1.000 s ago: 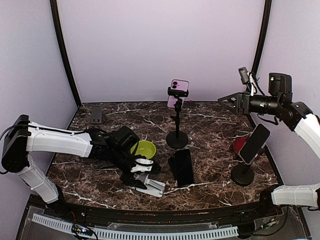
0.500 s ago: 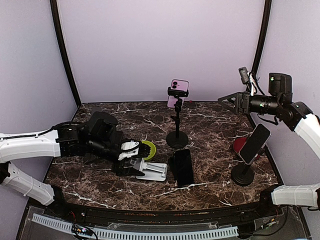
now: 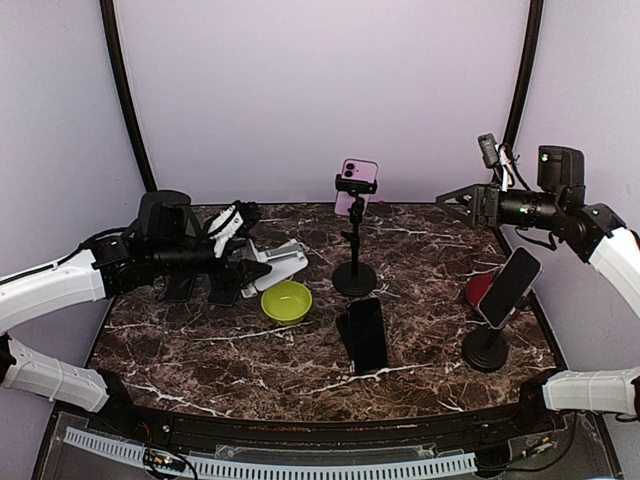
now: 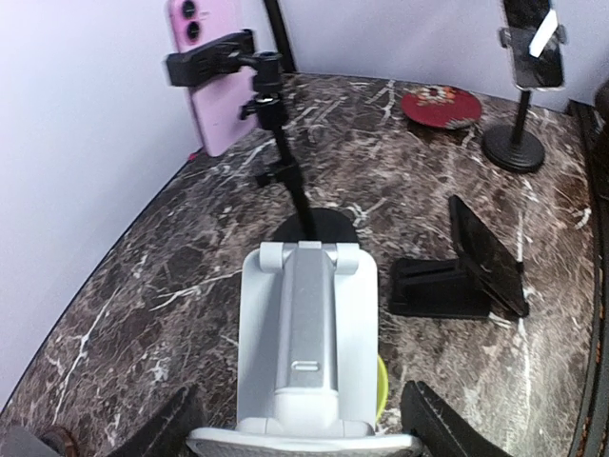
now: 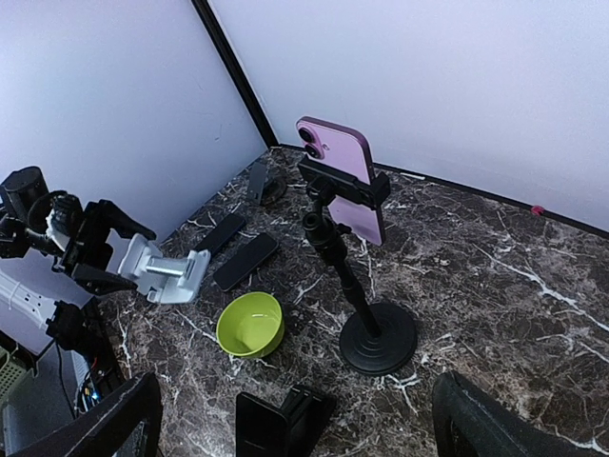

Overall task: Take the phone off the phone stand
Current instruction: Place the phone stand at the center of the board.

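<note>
While the left end effector (image 4: 304, 440) pinches the upper plate of a white folding phone stand (image 4: 306, 333) between its two fingers (image 4: 169, 433), the stand is held tilted over the rear left of the marble table (image 3: 420, 255), with its metal face toward the wrist camera.

Just in front of it sits a green bowl (image 3: 287, 301). The bowl's interior shows only its own green surface, and in the left wrist view its rim peeks out beneath the held stand.

The right end effector (image 3: 462, 206) hangs high at the right side with its fingers spread wide, well apart from every object.

Three phones rest in stands:
- A pink phone (image 3: 357, 184) is clamped upright at the top of a tall black clamp stand (image 3: 354, 270) near the centre rear of the table.
- A black phone (image 3: 366, 334) leans in a low black stand (image 4: 428, 286) in front of the clamp stand, nearer the arms.
- A third phone (image 3: 509, 284) sits tilted atop a round-base stand (image 3: 486, 350) at the right edge. A red plate (image 3: 480, 290) lies just behind it, partly hidden.

Two flat black phones (image 5: 245, 260) lie side by side on the table at the left, beneath the left arm in the top view. A small black stand (image 3: 193, 232) sits at the rear left corner.
</note>
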Controlling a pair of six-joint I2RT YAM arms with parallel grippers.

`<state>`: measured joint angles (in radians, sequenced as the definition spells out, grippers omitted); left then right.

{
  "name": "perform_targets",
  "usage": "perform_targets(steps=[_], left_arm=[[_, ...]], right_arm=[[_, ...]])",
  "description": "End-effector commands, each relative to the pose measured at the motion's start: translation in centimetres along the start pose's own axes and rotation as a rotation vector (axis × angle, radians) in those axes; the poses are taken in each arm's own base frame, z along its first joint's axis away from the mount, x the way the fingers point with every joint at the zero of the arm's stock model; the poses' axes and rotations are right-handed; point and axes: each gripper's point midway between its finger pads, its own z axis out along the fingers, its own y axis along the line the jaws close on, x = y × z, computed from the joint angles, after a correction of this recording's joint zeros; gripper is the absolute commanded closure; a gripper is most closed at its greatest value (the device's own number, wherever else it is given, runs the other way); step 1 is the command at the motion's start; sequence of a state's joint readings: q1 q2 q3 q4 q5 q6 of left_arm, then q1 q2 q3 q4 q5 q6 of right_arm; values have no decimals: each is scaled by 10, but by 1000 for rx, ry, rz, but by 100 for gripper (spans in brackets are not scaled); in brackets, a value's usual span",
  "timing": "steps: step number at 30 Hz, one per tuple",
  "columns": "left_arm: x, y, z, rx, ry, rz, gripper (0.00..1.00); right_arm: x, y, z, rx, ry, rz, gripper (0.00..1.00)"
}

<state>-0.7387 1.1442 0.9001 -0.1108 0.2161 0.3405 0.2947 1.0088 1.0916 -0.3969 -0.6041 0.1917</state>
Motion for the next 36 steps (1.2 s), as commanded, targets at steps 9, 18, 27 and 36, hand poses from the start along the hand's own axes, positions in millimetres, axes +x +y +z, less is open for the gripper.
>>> perform_targets(steps=[9, 18, 27, 36], left_arm=[[6, 135, 12, -433, 5, -403, 91], [35, 207, 25, -671, 31, -602, 89], [78, 259, 56, -734, 124, -723, 93], [114, 288, 84, -757, 180, -786, 93]], right_arm=[[-11, 8, -7, -4, -45, -49, 1], [-9, 7, -7, 2, -43, -48, 1], [-7, 4, -3, 0, -36, -39, 1], [-4, 2, 0, 1, -28, -32, 1]])
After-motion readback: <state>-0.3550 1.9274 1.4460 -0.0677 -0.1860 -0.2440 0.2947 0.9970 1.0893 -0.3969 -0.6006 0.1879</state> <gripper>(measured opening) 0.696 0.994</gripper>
